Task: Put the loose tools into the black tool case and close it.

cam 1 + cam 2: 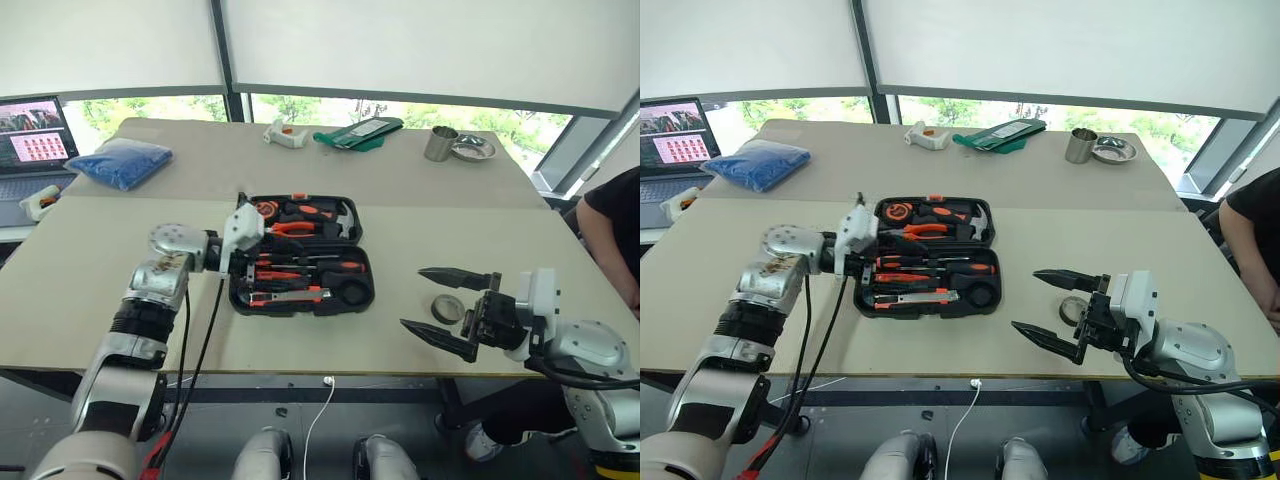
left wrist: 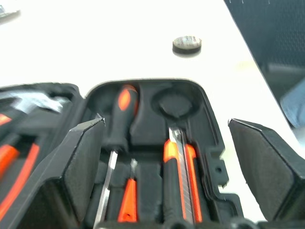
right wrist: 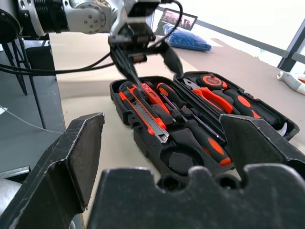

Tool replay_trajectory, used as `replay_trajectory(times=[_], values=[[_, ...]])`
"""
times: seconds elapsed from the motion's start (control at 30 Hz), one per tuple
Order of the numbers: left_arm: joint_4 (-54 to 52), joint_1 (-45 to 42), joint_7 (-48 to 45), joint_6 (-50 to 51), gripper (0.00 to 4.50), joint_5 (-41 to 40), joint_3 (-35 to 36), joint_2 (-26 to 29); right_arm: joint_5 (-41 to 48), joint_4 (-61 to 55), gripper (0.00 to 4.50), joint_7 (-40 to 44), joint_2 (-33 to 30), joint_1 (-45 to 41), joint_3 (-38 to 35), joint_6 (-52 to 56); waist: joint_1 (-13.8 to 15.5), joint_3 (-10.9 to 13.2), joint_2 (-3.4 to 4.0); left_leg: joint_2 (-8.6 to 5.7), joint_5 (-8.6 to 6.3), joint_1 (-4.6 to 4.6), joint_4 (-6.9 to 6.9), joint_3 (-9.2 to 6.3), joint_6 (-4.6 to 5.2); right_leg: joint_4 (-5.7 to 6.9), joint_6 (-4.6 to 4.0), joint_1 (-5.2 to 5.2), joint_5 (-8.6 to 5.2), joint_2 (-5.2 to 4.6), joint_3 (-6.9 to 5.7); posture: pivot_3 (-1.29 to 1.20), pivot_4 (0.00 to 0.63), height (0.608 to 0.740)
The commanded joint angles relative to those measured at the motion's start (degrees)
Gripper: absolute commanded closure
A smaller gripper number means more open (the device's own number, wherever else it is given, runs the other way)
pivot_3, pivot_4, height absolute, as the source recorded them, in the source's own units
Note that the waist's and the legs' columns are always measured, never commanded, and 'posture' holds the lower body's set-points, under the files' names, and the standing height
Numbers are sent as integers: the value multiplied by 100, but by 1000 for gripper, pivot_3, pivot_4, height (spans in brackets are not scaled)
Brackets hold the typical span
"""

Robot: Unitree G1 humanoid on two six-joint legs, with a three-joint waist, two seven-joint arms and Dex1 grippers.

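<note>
The black tool case (image 1: pixel 360 295) lies open in the middle of the table. In its near half rest two black-and-orange screwdrivers (image 2: pixel 121 119), a small orange screwdriver (image 2: pixel 127 205) and the utility knife (image 2: pixel 178 171); the round slot (image 2: pixel 174 104) holds nothing. My left gripper (image 1: pixel 252 245) hangs open over the case's left end, with nothing between its fingers (image 3: pixel 128 62). The dark tape roll (image 1: pixel 447 308) lies flat on the table to the right of the case. My right gripper (image 1: pixel 411 297) stands open just beside that roll, pointing at the case, holding nothing.
Pliers (image 1: pixel 292 228), a hammer and a tape measure (image 1: pixel 264 208) fill the case's far half. At the back lie a blue bag (image 1: pixel 120 160), a white tool (image 1: pixel 285 133), a green pouch (image 1: pixel 358 132), a metal cup (image 1: pixel 440 143) and a bowl (image 1: pixel 472 150). A laptop (image 1: pixel 30 135) stands far left; a person (image 1: pixel 615 230) sits right.
</note>
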Motion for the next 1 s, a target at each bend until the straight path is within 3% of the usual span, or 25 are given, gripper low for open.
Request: replay_trajectory(times=[0.03,0.2,0.3,0.67,0.83,1.0], values=[[-23,317,-140,-533,1628,92,17,182,-9,-96,0,-57,62,-30,-21,-64,-17,0,0,0,0,3,0,0,0,0,0,3,0,0,0,0,150,740],[410,569,467,-1154,3548,476,-62,-19,-56,18,0,-74,177,-48,12,-105,26,0,0,0,-1,0,5,-6,-1,-2,-2,3,-1,-1,-4,0,150,740],[696,583,866,-1355,4468,713,-134,-218,-82,81,0,-69,238,-38,24,-117,77,0,0,-2,-2,0,15,-12,-1,-7,0,-9,-1,-6,-6,0,150,740],[729,815,895,-1204,4468,1170,-681,-256,-73,-22,0,-119,295,129,-9,-60,126,-13,21,0,-5,21,17,-11,0,-7,0,11,0,-9,-7,0,150,740],[915,819,1321,-1122,4468,1925,-1252,-325,-50,-14,0,-196,304,152,17,-9,151,-45,72,-3,-13,54,15,-12,10,-24,7,55,-5,-12,-10,0,150,740],[1011,844,1527,-993,4468,1689,-1081,-646,-25,16,0,-331,403,30,76,44,201,-123,151,-6,-20,101,-25,-11,18,-86,11,109,-6,-14,-9,0,150,740]])
